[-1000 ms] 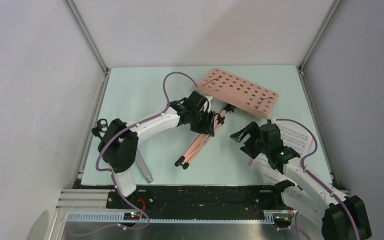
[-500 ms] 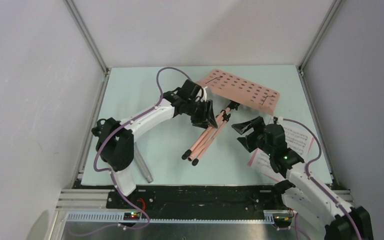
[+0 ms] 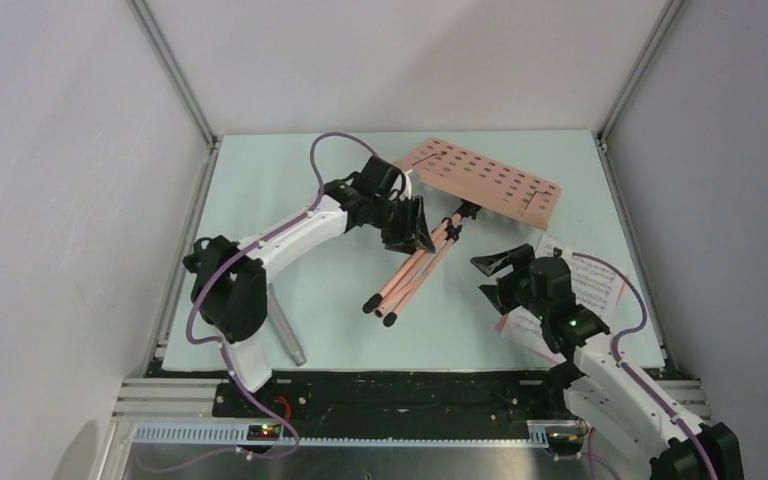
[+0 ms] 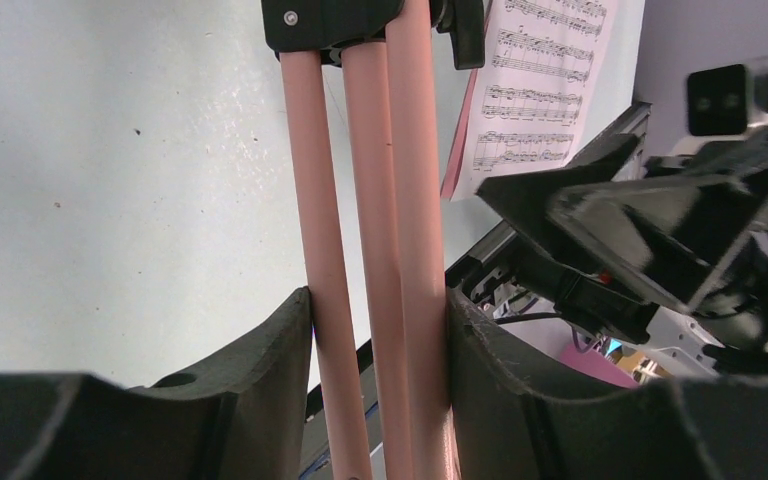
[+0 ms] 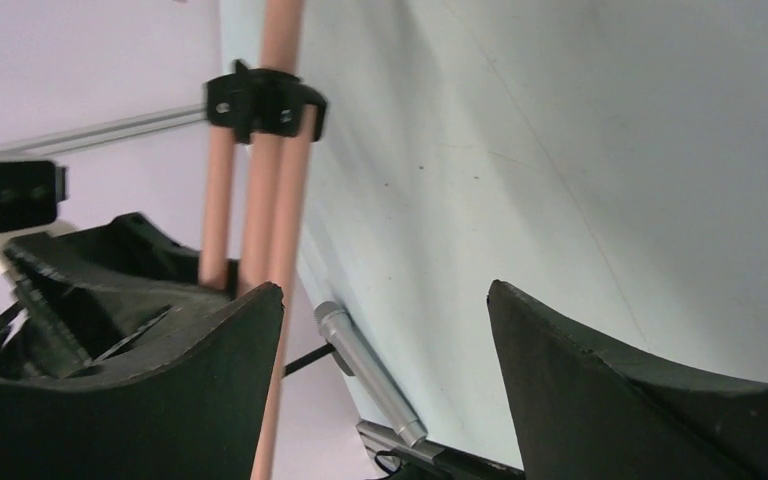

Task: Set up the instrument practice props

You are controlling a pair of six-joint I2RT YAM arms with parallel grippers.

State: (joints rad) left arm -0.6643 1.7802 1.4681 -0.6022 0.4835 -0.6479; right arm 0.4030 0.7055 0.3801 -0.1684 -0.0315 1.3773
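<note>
The salmon-pink music stand has its perforated desk [image 3: 482, 184] at the back of the table. Its folded legs [image 3: 407, 282] slant toward the front. My left gripper [image 3: 417, 232] is shut on those legs just below the black collar; in the left wrist view the three pink tubes [image 4: 380, 200] sit pinched between both fingers. My right gripper [image 3: 496, 274] stands open to the right of the legs, with nothing inside it. Sheet-music pages [image 3: 588, 284] lie under the right arm. A grey microphone [image 3: 284, 329] lies near the front left edge.
The right wrist view shows the microphone [image 5: 365, 370] beyond my open right gripper [image 5: 385, 330], with the stand legs [image 5: 260, 200] to its left. White walls and aluminium posts enclose the pale green table [image 3: 290, 190] on three sides.
My left gripper has tightened on the legs and lifted them a little, the leg tips swinging right. My right gripper has narrowed a little and risen slightly.
</note>
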